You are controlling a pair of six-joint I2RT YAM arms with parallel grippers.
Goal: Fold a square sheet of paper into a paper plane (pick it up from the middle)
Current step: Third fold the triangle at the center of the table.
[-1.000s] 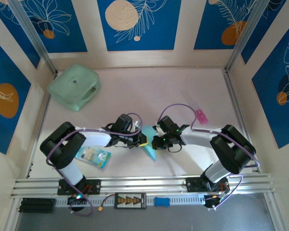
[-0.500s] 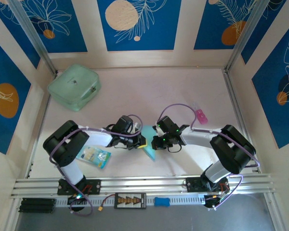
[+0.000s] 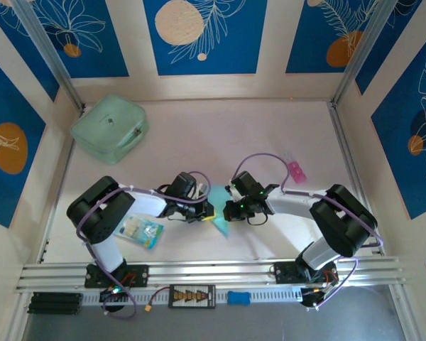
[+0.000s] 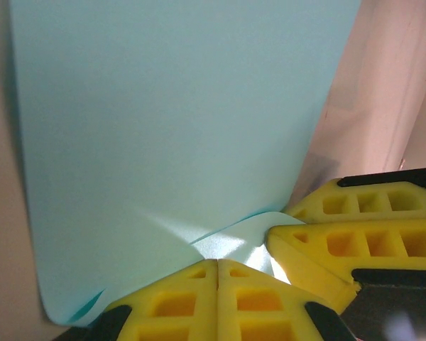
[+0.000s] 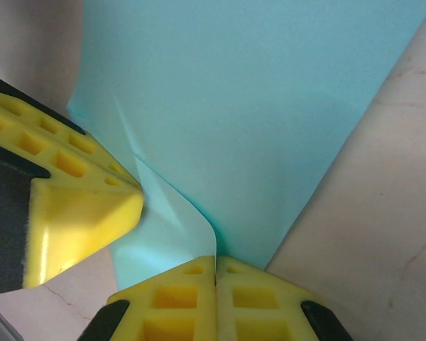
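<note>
Square sheet of paper [image 4: 177, 128], clamped by fully closed left gripper [image 4: 216, 264] and right gripper [image 5: 215, 259]: tearing is risked if drawn apart.

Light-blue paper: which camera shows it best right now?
Left wrist: the light-blue paper spreads across the frame, its edge pinched in the shut left gripper, the right gripper beside it. Right wrist gives a similar close view with a fold crease. From the top external camera, small bits peek out between the grippers.
</note>
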